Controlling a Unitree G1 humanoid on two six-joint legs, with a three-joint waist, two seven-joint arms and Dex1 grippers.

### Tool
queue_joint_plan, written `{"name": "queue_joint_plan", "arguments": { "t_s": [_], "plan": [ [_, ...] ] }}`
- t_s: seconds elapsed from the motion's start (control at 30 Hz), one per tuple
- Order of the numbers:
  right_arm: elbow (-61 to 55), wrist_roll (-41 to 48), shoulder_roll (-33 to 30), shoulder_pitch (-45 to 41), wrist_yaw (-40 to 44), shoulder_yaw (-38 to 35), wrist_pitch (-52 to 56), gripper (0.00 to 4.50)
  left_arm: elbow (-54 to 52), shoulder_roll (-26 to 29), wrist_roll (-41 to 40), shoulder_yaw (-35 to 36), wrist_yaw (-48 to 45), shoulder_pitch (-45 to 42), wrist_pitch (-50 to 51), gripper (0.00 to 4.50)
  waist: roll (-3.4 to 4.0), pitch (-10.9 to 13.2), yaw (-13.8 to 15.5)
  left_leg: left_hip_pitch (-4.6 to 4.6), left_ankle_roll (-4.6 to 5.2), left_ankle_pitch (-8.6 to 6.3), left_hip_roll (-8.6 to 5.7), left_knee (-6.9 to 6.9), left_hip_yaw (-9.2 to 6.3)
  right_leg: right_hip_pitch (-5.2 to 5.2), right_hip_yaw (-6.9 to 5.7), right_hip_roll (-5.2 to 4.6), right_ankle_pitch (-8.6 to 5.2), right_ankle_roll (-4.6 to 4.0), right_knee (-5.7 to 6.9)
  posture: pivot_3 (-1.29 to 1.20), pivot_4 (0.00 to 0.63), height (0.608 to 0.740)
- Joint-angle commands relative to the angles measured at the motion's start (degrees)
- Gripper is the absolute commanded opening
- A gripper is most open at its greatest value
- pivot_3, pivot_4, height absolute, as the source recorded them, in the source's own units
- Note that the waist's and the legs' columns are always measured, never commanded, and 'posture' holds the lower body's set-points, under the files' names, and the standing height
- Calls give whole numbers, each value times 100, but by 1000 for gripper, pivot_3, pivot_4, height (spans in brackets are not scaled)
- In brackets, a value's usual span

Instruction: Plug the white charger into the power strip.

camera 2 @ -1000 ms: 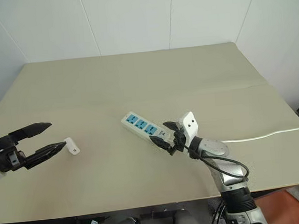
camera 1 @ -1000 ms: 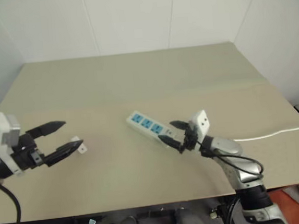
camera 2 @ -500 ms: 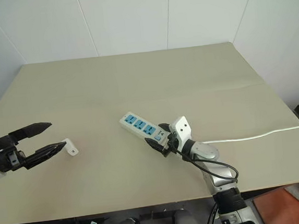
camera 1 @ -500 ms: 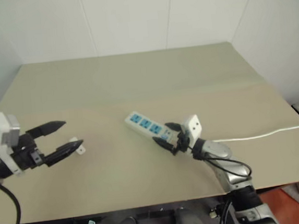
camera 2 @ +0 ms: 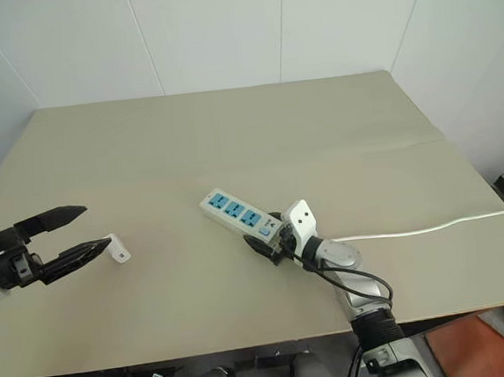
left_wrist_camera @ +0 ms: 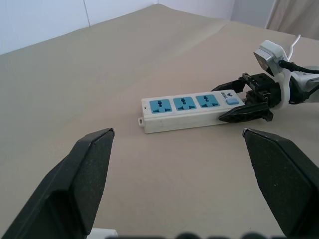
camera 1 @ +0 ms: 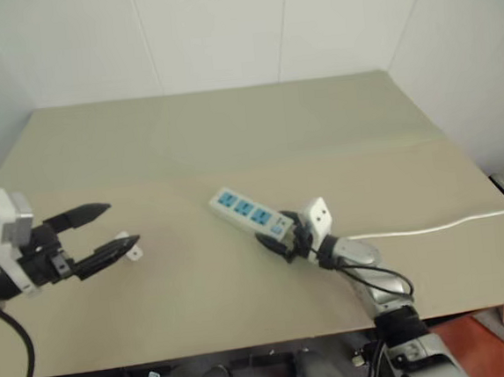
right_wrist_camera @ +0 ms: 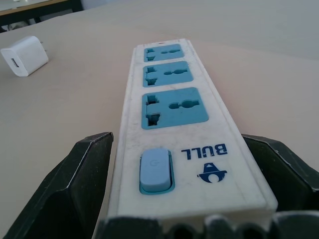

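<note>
Light was soft and even, with faint shadows and no glare on the table (camera 1: 230,137). Wrist views blurred the near fingers (right_wrist_camera: 84,179); the far wall looked washed out.

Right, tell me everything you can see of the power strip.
The power strip is a long white bar, plastic by its look, lying flat on the tan table. It has three blue-faced sockets in a row, all unoccupied, then a pale blue switch and a blue "BULL" logo at the end from which a thin white cord trails off. The right gripper stands open astride that switch end, one finger on each side; contact cannot be told.
</note>
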Motion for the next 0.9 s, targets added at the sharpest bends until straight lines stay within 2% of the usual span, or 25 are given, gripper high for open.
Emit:
{"name": "queue_joint_plan", "arguments": {
  "t_s": [0.03,0.43,0.73,0.9],
  "plan": [
    [209,6,106,-131,125,74,-119,4470,-77,47,-11,160,-21,-28,-120,4500,-1,0,-8,2,0,0,1,0,0,0,0,1,0,0,1,0,150,740],
    [770,-218,-96,-256,377,115,-208,4470,-205,-17,-21,365,62,136,-143,4500,-44,-28,-1,22,0,0,4,0,1,15,3,5,0,0,5,0,150,740],
    [749,-138,-159,-171,478,83,-85,4470,-167,22,-14,369,51,111,-145,4500,-53,-33,10,42,0,0,4,0,-2,43,-2,4,-1,0,-3,0,150,740],
    [746,-115,-107,-188,475,108,-8,3444,-110,46,-5,302,51,25,-153,4500,-53,-34,12,47,0,-1,3,-1,-3,51,-4,3,-1,0,-8,0,150,740]
  ]
}}
